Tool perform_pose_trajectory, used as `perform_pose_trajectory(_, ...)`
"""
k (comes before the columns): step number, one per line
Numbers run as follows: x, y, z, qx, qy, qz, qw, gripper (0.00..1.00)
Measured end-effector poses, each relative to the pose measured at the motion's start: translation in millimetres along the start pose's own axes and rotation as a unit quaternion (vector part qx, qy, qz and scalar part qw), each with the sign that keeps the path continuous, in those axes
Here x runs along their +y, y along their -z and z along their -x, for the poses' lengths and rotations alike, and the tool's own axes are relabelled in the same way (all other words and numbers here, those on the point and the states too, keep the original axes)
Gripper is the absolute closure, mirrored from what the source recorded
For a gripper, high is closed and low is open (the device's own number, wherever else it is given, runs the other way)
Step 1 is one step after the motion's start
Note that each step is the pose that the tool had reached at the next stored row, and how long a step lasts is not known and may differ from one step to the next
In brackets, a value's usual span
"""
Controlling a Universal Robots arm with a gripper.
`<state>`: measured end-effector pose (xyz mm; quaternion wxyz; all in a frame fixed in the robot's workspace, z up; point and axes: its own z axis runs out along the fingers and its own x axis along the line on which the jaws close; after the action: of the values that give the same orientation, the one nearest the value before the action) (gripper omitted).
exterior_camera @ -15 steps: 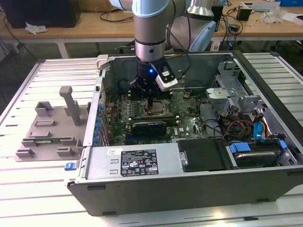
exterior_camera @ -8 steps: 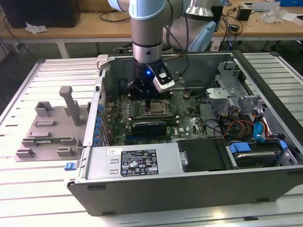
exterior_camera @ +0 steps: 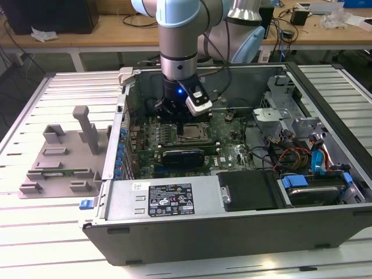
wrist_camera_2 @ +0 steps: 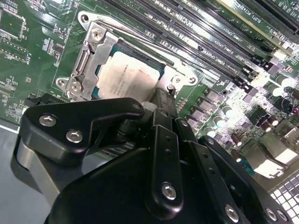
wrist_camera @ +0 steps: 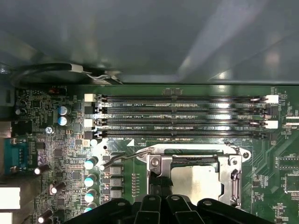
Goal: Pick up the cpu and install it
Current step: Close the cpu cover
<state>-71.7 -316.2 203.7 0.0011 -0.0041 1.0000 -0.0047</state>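
Gripper (wrist_camera: 160,180) tips are drawn together with nothing between them, poised low over one side of the socket frame (wrist_camera: 154,161), right at the edge of the cpu (wrist_camera: 194,179). That chip lies flat inside the socket frame, its pale metal top facing up and its edges seemingly parallel to the frame's opening in both wrist views. Judging from this, the placing looks done or nearly so, and the work in hand is seating. Any contact should be light and straight down, since a sideways shove at the chip's edge could skew it on the contacts underneath, which I cannot see. Level sitting is the thing to check, with no corner riding up on the frame. None looks raised, though the gripper hides the near edge. A thin wire lever (wrist_camera: 126,155) stands off the socket frame's side, and the memory slots (wrist_camera: 182,116) run just beyond the frame, so the arm should keep clear of both. Around the frame spreads the green board (wrist_camera: 60,140), inside the open computer case (exterior_camera: 232,200).
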Motion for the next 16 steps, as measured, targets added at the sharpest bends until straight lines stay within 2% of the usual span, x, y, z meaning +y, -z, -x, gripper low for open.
perform_pose_trajectory(13, 0.1, -0.6, -0.4, -0.0002, 0.000, 0.0003, 1.0000, 0.89)
perform_pose_trajectory(16, 0.2, 2.6, -0.3, -0.0004, 0.000, 0.0006, 1.0000, 0.89)
